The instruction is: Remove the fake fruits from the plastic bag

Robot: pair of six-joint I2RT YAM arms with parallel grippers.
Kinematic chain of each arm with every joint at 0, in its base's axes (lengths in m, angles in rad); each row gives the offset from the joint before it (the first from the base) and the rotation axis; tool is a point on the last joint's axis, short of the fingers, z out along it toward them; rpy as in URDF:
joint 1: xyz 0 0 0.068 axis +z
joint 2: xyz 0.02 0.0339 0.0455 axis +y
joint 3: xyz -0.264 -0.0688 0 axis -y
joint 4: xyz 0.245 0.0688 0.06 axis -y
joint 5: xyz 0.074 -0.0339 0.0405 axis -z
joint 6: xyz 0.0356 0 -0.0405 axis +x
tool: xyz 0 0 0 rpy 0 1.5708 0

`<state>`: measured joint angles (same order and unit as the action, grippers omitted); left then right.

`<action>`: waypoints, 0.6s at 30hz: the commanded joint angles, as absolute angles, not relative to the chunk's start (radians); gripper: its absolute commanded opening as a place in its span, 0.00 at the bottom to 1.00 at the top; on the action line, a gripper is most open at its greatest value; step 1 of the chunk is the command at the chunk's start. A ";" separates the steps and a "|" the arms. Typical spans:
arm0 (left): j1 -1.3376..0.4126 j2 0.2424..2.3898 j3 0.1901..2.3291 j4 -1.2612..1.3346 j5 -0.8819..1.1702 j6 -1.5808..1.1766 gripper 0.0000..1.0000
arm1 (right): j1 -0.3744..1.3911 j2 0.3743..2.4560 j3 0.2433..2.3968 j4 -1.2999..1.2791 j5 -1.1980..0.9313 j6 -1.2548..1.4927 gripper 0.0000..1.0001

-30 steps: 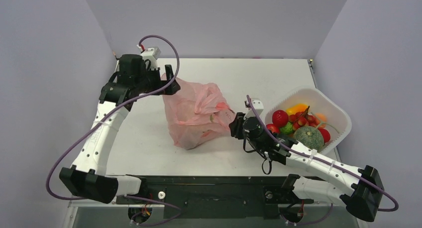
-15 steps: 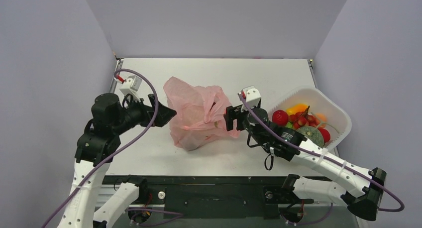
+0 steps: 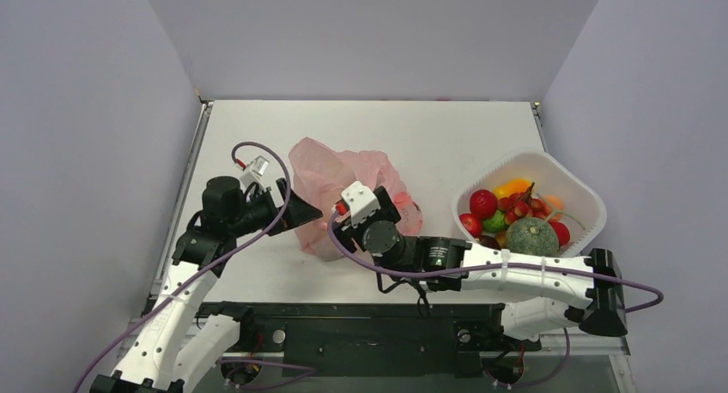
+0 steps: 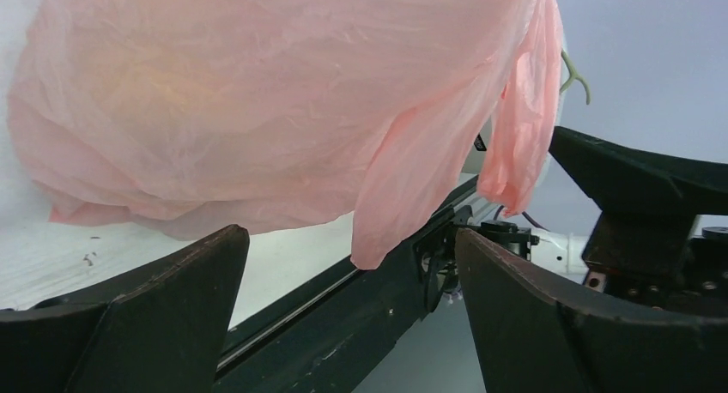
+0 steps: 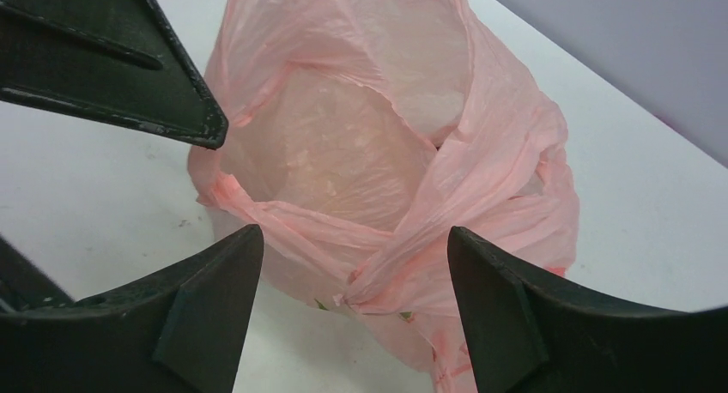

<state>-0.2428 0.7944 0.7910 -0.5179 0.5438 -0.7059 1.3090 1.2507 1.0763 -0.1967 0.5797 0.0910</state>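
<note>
Seen from above, the pink bag (image 3: 343,183) sits crumpled on the white table (image 3: 446,136), left of the middle. The left claw (image 3: 302,206) is right at the bag's left side, and the right claw (image 3: 384,206) is at its near right side, with the right arm stretched across the front of the table. Whether either claw touches the plastic cannot be told from here. Well apart to the right stands a white basket (image 3: 592,200) holding a heap of fruits (image 3: 515,213): a red one, a green melon, a yellow one and several small red ones.

From the left wrist, the left claw (image 4: 352,234) is wide open with nothing clamped. The bag fills the upper part of the view just ahead of the fingers (image 4: 154,307), and one limp strip of plastic hangs down toward the gap without being pinched. A faint yellowish patch shows through the plastic at upper left. A black part of the right arm (image 4: 635,178) shows at the right edge.

From the right wrist, the right claw (image 5: 354,238) is also spread wide and grips nothing. The bag's open mouth lies just beyond its fingers (image 5: 515,316), the rim folded and twisted. Small green specks show through the plastic near the bottom. One finger of the left claw (image 5: 112,67) juts in at upper left, close beside the bag's rim.
</note>
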 commanded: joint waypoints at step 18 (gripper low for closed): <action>-0.390 0.834 0.750 -0.548 0.298 -0.638 0.00 | 1.149 1.300 1.117 -0.163 0.953 0.126 0.01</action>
<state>-0.3843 0.8330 0.7254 -0.4416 0.4118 -0.7052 1.2098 1.3628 1.0775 -0.1802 0.9531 0.1078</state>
